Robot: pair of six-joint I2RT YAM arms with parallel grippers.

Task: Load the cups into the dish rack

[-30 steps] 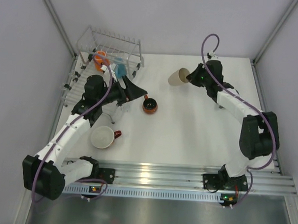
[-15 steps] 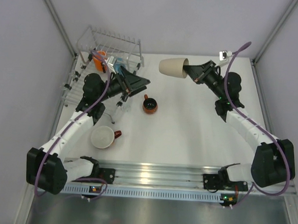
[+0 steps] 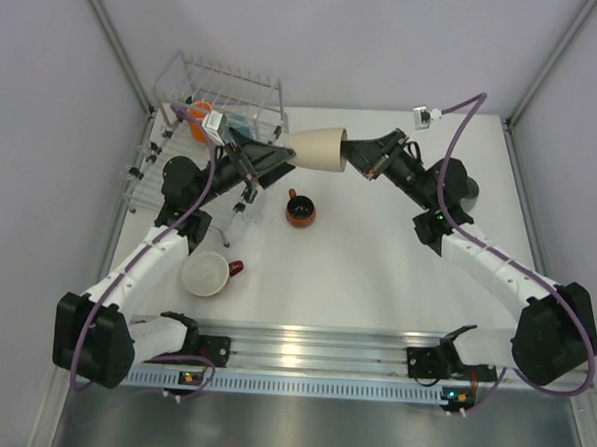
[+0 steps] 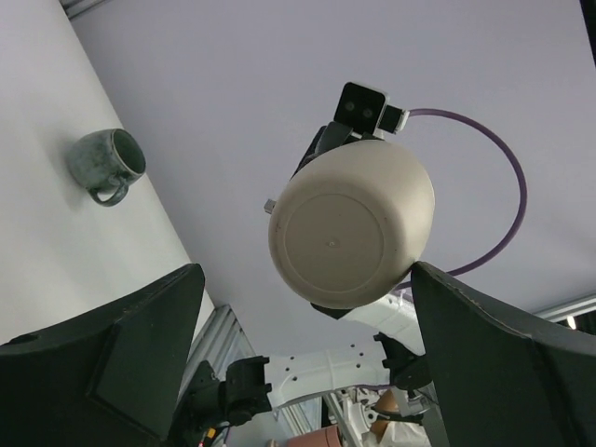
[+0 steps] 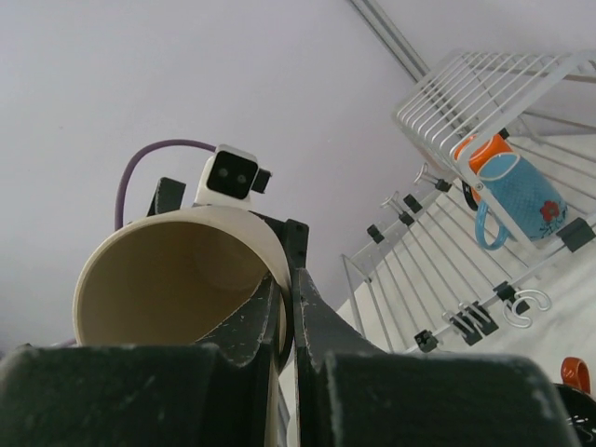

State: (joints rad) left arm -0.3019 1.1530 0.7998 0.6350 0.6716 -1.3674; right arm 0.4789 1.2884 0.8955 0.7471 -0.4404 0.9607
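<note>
Two pincers: my right pincer (image 3: 350, 154) clenches the beige handleless tumbler (image 3: 317, 149) by its rim; my gaping left pincer (image 3: 281, 168) should enclose its base squarely.

No word, brand, number or sign can be read in any view. The light blue mug (image 5: 517, 191) in the dish rack (image 5: 484, 84), well to the left of the right fingers (image 5: 326, 335), bears a small red mark, too small to tell whether it is lettering. The beige tumbler (image 4: 349, 228) pinched in those fingers shows a bare base and wall.
</note>
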